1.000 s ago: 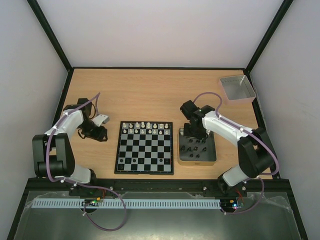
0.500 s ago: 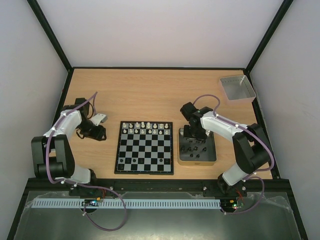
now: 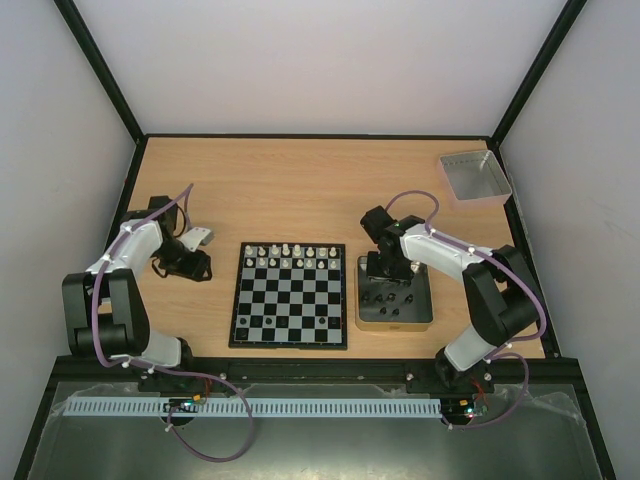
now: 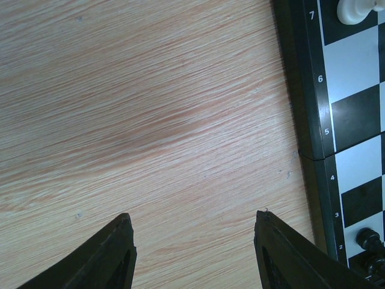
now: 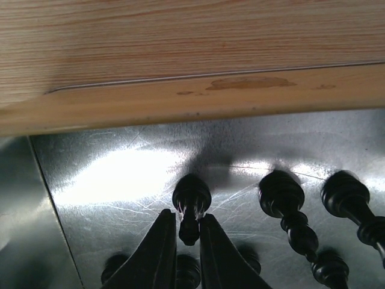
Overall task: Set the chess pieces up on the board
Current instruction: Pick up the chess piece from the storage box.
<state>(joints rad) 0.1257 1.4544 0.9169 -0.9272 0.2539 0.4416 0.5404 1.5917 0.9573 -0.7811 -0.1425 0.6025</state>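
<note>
The board (image 3: 290, 295) lies in the table's middle, with white chess pieces (image 3: 290, 256) filling its two far rows and a few black ones near its front edge. Several black chess pieces (image 3: 392, 297) stand in the metal tin (image 3: 396, 326) to its right. Inside the tin my right gripper (image 5: 187, 220) is shut on the stem of one black piece (image 5: 191, 194), a finger pressed against each side. Two more black pieces (image 5: 283, 195) stand just to the right. My left gripper (image 4: 192, 226) hangs open over bare wood left of the board's edge (image 4: 313, 120), holding nothing.
A grey square tray (image 3: 475, 176) sits at the far right corner. In the left wrist view a white piece (image 4: 355, 9) and a black piece (image 4: 368, 238) stand on the board's near column. The tin's wall (image 5: 180, 99) rises just beyond the held piece.
The right gripper's fingers have closed in onto the black piece in the tin. The left arm has drifted slightly to the left, still open.
</note>
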